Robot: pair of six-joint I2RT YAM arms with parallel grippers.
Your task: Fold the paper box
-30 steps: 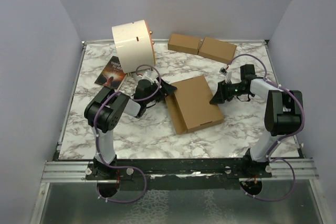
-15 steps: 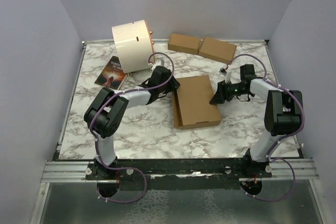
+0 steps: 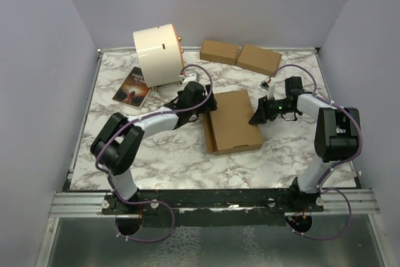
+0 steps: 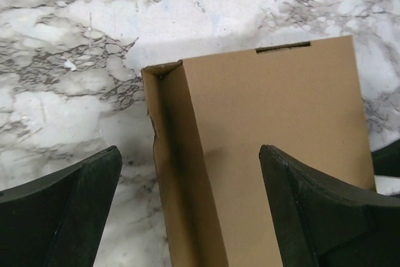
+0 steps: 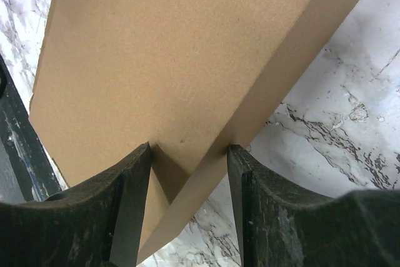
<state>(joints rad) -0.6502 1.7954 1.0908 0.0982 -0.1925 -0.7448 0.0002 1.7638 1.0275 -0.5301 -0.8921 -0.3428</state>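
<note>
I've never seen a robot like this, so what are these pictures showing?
These are two robot arms bolted to a marble table. Each ends in a two-finger pincher called a gripper. One picture looks down from above; the other two come from cameras on the wrists, so black fingers show close up. On the table sit a flat brown paper box, two smaller boxes, a cream drum and a dark booklet. The right gripper pinches the paper box's edge. The left gripper is open, fingers spread over the box's other side, holding nothing.
</note>
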